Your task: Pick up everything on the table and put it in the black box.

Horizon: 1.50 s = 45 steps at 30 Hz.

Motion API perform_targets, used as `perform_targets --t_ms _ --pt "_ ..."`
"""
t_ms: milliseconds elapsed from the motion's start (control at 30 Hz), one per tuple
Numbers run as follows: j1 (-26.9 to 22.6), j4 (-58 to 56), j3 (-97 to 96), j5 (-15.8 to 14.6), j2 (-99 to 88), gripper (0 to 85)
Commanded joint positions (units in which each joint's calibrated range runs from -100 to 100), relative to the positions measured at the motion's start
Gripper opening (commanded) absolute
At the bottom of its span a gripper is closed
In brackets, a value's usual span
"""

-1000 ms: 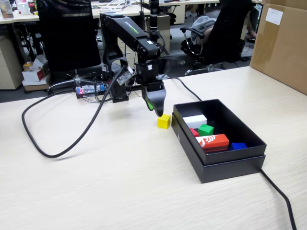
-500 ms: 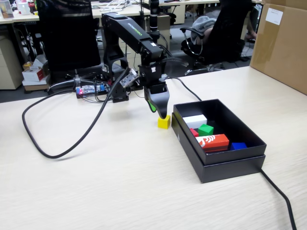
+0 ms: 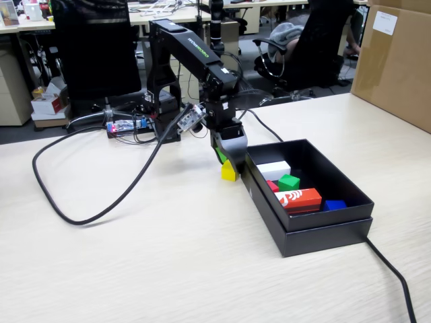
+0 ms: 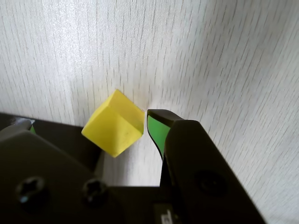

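Claw (image 4: 88, 123) over the yellow cube (image 4: 113, 123)

The claw's jaws stand apart around the cube on the tabletop (image 3: 135, 256), just beside the black box (image 3: 323, 232); one green pad (image 4: 156, 132) touches it.

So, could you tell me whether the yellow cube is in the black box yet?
Out. The yellow cube sits on the table beside the black box.

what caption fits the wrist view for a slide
Open gripper straddling a small yellow cube on the light wood-grain table, one green-padded fingertip touching its side.
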<state>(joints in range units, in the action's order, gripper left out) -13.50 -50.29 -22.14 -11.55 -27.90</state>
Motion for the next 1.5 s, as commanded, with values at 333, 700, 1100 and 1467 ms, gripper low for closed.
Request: perform_targets --t_ms 333,700,1100,1467 --pt "0.3 1.7 3.1 1.3 5.1 39.8" --pt "0.5 1.6 2.7 1.0 6.5 18.6" --pt "1.5 1.3 2.1 1.4 6.7 22.2" --pt "0.3 1.3 1.6 4.2 2.0 46.5"
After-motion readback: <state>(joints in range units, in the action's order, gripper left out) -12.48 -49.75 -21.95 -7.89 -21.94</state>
